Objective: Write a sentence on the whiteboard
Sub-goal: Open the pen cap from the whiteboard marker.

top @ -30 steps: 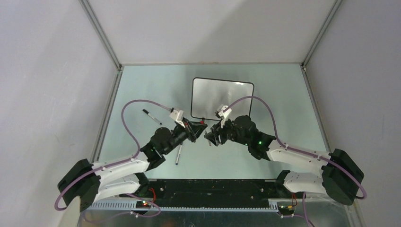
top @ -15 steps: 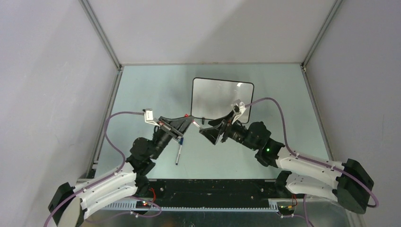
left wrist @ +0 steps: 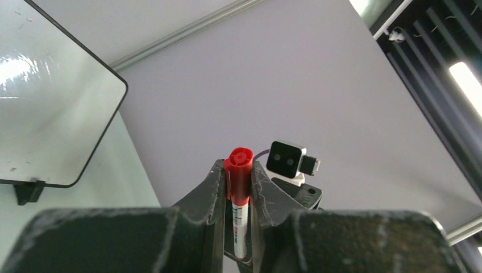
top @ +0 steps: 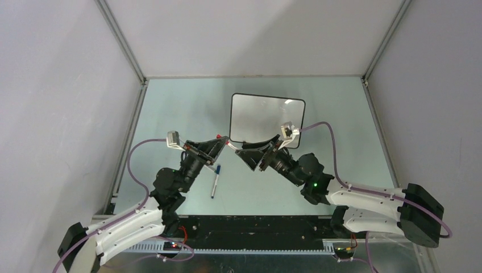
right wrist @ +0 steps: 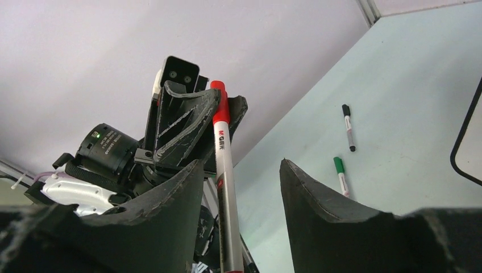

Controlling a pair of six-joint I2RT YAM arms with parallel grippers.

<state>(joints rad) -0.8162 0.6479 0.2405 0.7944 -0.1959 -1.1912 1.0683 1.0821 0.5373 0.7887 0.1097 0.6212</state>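
The left gripper (left wrist: 239, 170) and right gripper (right wrist: 240, 165) meet at the whiteboard (top: 267, 116) near edge (red marker (left wrist: 240, 199) bridging them), barring that approach. A green-capped marker (right wrist: 341, 173) and black-capped marker (right wrist: 348, 126) lie on the table (top: 352, 131) at left; its right side lies open.

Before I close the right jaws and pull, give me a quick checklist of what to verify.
1. Left gripper shut on the red marker at its cap: ok.
2. Marker body between the open jaws of the right gripper: ok.
3. Body centred between them: not ok, it sits near one side.
4. Cap off: not ok, it is on.
5. Whiteboard shows no writing: ok.
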